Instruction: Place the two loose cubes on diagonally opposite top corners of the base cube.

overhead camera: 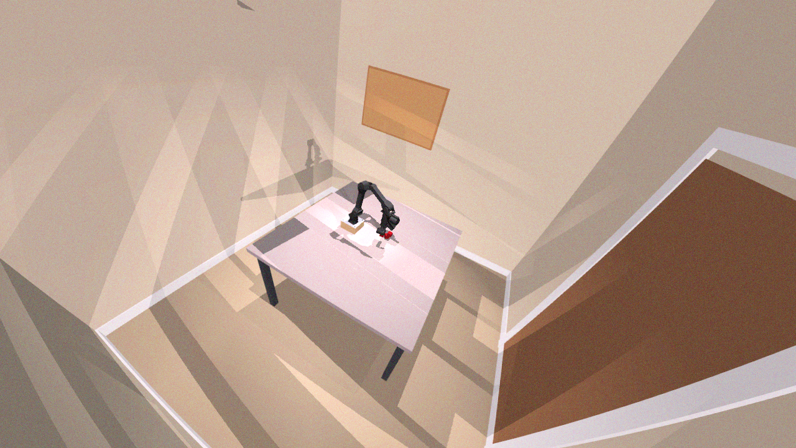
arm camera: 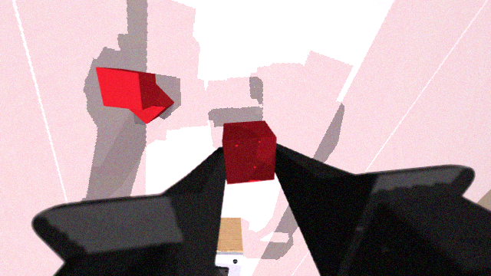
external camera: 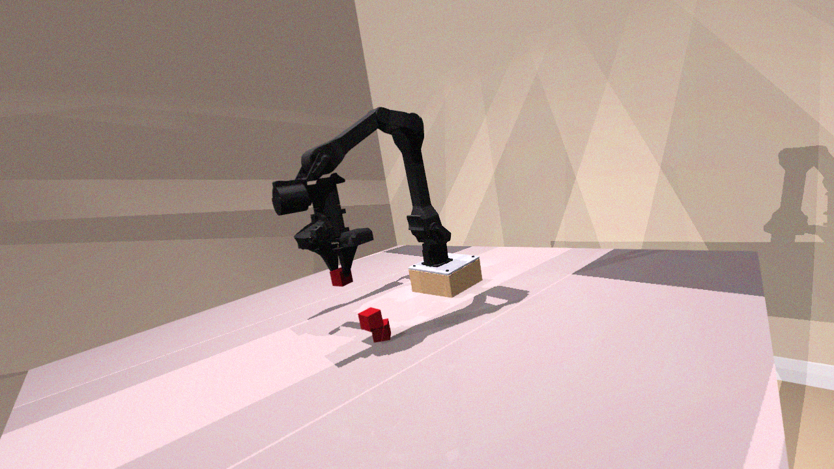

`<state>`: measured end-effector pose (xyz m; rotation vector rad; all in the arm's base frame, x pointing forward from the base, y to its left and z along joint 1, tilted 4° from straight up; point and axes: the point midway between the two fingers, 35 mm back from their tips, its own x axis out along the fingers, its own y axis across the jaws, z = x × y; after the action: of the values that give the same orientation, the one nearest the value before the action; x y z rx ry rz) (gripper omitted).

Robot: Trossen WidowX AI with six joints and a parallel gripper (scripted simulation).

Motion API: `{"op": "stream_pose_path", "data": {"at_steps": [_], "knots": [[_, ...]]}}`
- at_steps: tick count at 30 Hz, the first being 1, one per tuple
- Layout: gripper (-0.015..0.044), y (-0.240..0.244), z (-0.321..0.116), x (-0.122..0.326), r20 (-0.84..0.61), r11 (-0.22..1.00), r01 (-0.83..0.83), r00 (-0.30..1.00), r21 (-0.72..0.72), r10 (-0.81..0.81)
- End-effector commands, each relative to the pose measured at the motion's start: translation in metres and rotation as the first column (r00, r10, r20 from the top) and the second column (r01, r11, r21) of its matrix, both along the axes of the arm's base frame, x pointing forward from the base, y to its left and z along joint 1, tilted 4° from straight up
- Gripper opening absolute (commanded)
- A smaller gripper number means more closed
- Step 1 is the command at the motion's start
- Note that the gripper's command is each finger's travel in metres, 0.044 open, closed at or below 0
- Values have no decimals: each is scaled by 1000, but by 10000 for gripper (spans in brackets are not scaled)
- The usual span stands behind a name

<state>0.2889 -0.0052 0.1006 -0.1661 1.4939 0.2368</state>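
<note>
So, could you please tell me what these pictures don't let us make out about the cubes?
- Base cube: its top is mostly hidden in the exterior and wrist views by the upper cube.
- Held cube: its side faces against the fingers are covered in the wrist view.
- Top view: the cubes are too small to separate reliably.

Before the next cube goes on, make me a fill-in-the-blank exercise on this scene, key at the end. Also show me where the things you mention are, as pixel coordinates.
1. The claw (external camera: 341, 269) (arm camera: 247, 150) is closed on a cube whose color is ____.
2. Under the upper cube (external camera: 370, 318) (arm camera: 119, 88) of the pair, the base cube (external camera: 381, 331) (arm camera: 147, 114) rests on the ____.
3. The number of cubes now on top of the base cube is ____.

Missing words: red; table; one.
</note>
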Motion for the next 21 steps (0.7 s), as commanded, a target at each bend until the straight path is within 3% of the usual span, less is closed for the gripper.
{"op": "stream_pose_path", "data": {"at_steps": [1, 21], "knots": [[105, 13, -1, -2, -4, 1000, 24, 1000, -3, -24], [105, 77, -3, -15, -10, 993, 117, 993, 9, -117]]}}
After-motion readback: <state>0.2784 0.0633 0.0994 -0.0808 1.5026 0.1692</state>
